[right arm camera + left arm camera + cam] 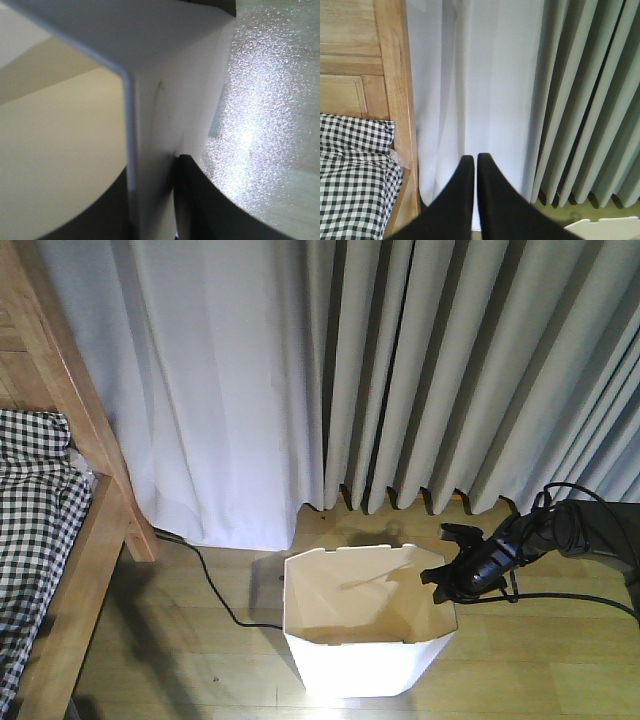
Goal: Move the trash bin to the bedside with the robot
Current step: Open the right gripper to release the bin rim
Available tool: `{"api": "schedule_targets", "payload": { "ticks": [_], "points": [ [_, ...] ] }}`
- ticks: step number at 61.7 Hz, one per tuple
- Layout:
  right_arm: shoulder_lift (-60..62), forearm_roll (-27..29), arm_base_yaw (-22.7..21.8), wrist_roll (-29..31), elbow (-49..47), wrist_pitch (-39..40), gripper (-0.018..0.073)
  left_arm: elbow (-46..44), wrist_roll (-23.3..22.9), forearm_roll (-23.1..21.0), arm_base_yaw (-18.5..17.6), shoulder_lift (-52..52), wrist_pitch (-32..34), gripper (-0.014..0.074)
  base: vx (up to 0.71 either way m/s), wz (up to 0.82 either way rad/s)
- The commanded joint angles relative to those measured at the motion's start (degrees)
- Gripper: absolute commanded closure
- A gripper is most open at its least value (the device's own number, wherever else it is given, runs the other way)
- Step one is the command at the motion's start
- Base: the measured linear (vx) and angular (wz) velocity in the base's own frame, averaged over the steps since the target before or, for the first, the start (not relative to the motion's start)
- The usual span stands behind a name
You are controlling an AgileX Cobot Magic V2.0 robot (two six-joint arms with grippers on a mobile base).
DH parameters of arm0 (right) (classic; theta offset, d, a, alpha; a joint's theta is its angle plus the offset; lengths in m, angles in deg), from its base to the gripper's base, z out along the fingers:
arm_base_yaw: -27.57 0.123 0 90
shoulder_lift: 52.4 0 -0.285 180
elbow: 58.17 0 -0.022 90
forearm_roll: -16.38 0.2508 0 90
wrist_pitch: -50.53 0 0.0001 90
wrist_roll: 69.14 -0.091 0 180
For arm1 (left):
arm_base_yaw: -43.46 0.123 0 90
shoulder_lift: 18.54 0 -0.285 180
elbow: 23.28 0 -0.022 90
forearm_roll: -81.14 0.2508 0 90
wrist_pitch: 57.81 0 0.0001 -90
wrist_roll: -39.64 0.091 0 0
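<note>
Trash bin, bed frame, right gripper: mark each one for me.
trash bin [350,665], front-facing view, white outer front wall.
bed frame [85,415], front-facing view, slanted wooden post.
right gripper [452,562], front-facing view, at the bin's right rim.

The left claw [474,159] is seen at the bottom of the frame, its two black fingers [495,200] pressed together at the tips with only a thin slit between them, aimed at the white curtain [475,90]. To the left, the bed [395,100] is shown with its light wooden post standing upright, black-and-white checked bedding [355,175] lying just beside it. Grey pleated drapes [590,100] are hung on the right down to the wooden floor [545,220], and a white angular edge of the trash bin [607,227] is caught in the lower right corner.
</note>
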Motion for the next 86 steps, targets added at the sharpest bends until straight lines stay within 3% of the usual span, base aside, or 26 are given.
{"api": "schedule_targets", "payload": {
  "ticks": [1, 48, 70, 82, 86],
  "points": [
    [4.32, 2.56, 0.0, 0.17, -1.14, -3.74, 0.0389, 1.07, -0.32, -0.25, -0.36, 0.8, 3.96, 0.0602, 0.0, 0.0],
    [4.32, 0.88, -0.05, 0.39, -1.14, -2.04, -0.0022, 1.07, -0.32, -0.25, -0.36, 0.8, 3.96, 0.0602, 0.0, 0.0],
    [4.32, 1.57, -0.05, 0.64, -1.14, -3.86, -0.0025, 1.07, -0.32, -0.25, -0.36, 0.8, 3.96, 0.0602, 0.0, 0.0],
    [8.45, -1.4, -1.65, -4.09, 3.51, 5.31, -0.0025, 1.07, -0.32, -0.25, -0.36, 0.8, 3.96, 0.0602, 0.0, 0.0],
    [11.01, -1.08, -1.65, -2.91, 7.73, 9.33, -0.0025, 1.07, -0.32, -0.25, -0.36, 0.8, 3.96, 0.0602, 0.0, 0.0]
  ]
}}
